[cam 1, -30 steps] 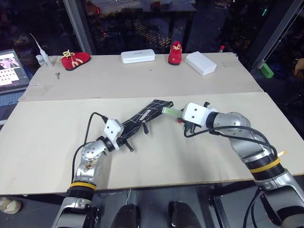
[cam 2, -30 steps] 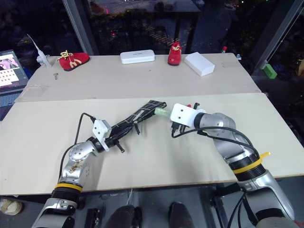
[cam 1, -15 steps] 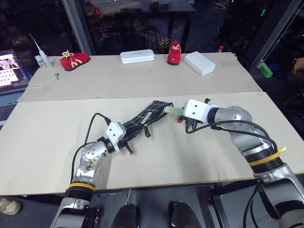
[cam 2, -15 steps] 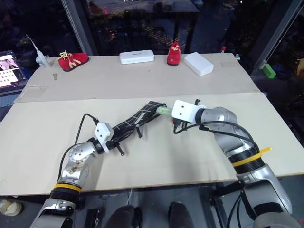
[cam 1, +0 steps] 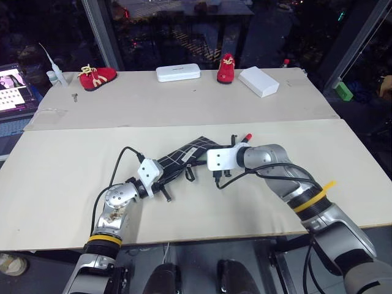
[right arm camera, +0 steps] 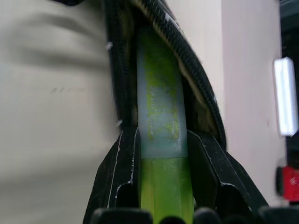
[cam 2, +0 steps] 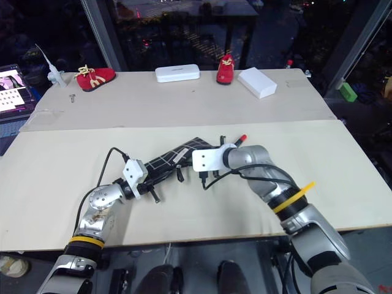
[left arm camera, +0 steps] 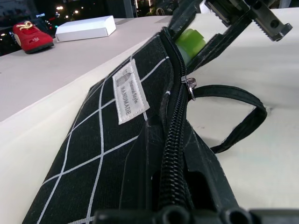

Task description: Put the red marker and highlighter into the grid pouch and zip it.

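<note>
The grid pouch lies slanted on the near board, black with white lines, a white label and a black pull loop. My left gripper is shut on its near end. The zipper stands open at the far end. My right gripper is shut on the light-green highlighter, whose front part sits inside the pouch's open mouth; in the left wrist view the highlighter shows there between the black fingers. The red marker lies on the table just behind my right wrist.
On the far board stand two red baby shoes, a white plastic case and a white box. A green block sits past the right edge. A lit screen is at the far left.
My right gripper has swung left and rolled, carrying the highlighter into the pouch's open end. The red marker now shows behind the wrist. The left gripper has kept still.
</note>
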`<act>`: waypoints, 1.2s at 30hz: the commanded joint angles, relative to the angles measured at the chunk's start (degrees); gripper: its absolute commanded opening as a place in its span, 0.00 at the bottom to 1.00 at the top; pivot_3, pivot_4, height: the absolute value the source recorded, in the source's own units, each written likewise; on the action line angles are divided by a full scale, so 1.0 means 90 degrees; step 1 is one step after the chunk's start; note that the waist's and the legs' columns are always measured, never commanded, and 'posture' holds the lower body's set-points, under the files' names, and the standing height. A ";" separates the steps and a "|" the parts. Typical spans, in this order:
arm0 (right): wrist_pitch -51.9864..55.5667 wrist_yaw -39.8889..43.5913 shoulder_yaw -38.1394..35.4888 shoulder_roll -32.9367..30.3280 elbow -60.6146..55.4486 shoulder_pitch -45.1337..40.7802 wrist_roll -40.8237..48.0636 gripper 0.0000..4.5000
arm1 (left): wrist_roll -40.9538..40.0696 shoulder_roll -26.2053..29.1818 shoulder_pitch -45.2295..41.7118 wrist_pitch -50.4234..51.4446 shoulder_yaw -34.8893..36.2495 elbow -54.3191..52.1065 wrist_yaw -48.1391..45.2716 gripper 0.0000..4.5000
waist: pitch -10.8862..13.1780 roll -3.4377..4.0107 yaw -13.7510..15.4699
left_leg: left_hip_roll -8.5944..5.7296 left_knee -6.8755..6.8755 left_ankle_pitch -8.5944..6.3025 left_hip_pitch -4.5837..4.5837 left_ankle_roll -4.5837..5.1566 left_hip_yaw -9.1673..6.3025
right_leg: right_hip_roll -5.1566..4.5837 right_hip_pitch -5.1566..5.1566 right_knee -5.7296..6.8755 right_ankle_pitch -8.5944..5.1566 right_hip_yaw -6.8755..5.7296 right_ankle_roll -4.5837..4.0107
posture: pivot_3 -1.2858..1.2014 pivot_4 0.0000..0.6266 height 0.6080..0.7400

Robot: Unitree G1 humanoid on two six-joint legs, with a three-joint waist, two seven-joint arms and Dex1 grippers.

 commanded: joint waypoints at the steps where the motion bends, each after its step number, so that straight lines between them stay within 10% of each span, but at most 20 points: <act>1: -0.0935 -0.0131 0.0122 0.0253 0.0011 -0.0225 -0.0006 0.23 | -0.0101 -0.0027 -0.0156 -0.0114 -0.0015 -0.0151 -0.0094 0.00 | 0.0000 0.0000 -0.0002 | 0.0001 0.0000 0.0000 0.0000 0.0000 0.0000 | 0.0002 -0.0001 0.0001 0.0000 0.0000 0.0000 | 0.52 0.24 1.00; 8: -0.1508 -0.0278 0.0067 0.0436 0.0622 -0.0322 -0.0117 0.23 | -0.0104 -0.0116 -0.0240 -0.0107 -0.0027 -0.0085 -0.0145 0.00 | 0.0000 0.0001 -0.0003 | -0.0001 0.0000 0.0000 0.0002 -0.0001 0.0002 | -0.0001 0.0002 0.0001 0.0000 0.0001 0.0000 | 0.52 0.24 1.00; 14: -0.1418 -0.0275 -0.0515 0.0202 0.0817 -0.0417 0.0198 0.70 | -0.0131 -0.0173 -0.0355 -0.0110 0.0154 0.0132 0.0029 0.00 | 0.0000 0.0001 0.0000 | 0.0000 0.0000 0.0001 0.0000 -0.0001 0.0000 | 0.0000 0.0001 0.0004 0.0001 0.0000 -0.0001 | 0.52 0.24 1.00; 25: 0.2298 0.2239 -0.2807 -0.0900 -0.1634 0.0653 0.4176 0.70 | -0.0207 -0.0203 -0.0564 -0.0107 0.0518 0.0470 0.0359 0.00 | 0.0000 0.0001 0.0027 | 0.0004 -0.0001 -0.0003 -0.0003 0.0005 -0.0008 | -0.0003 0.0009 0.0002 0.0001 -0.0007 -0.0001 | 0.52 0.24 1.00; 36: 0.6513 -0.1359 -0.4157 0.0536 -0.0039 -0.0292 0.4154 0.70 | -0.0205 -0.0148 -0.0410 -0.0083 0.0574 0.0312 0.0329 0.00 | -0.0001 0.0003 -0.0007 | 0.0014 -0.0002 0.0001 0.0009 -0.0004 -0.0003 | -0.0002 -0.0004 0.0009 0.0016 -0.0002 -0.0031 | 0.52 0.24 1.00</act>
